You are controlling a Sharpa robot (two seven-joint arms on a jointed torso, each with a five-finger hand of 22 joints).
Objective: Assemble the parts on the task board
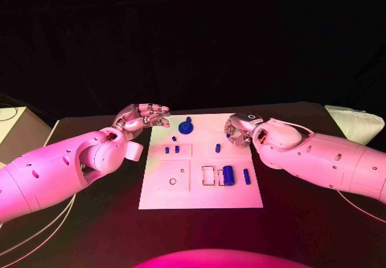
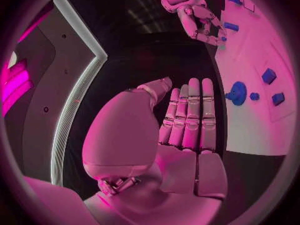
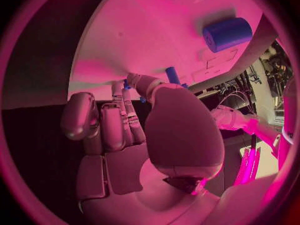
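The white task board [image 1: 201, 192] [image 2: 256, 130] [image 3: 137, 35] lies in the middle of the table. My left hand [image 1: 143, 117] [image 2: 187, 115] hovers at its far left corner, fingers side by side and holding nothing. My right hand [image 1: 239, 127] [image 2: 197, 17] [image 3: 134, 115] reaches down onto the far right part and pinches a small blue peg [image 1: 227, 133] [image 3: 173, 76] between thumb and finger. A blue disc [image 1: 187, 128] [image 2: 236, 92] sits at the far middle, with small blue pegs [image 1: 171, 149] [image 2: 269, 75] nearer. A blue cylinder [image 1: 229, 175] [image 3: 226, 33] and a thin blue bar [image 1: 246, 176] lie at the near right.
A white slot frame [image 1: 208, 175] and a square plate with a small hole [image 1: 173, 180] sit on the board's near half. A pale bundle [image 1: 354, 123] lies at the table's far right. Black table [image 1: 305, 223] surrounds the board.
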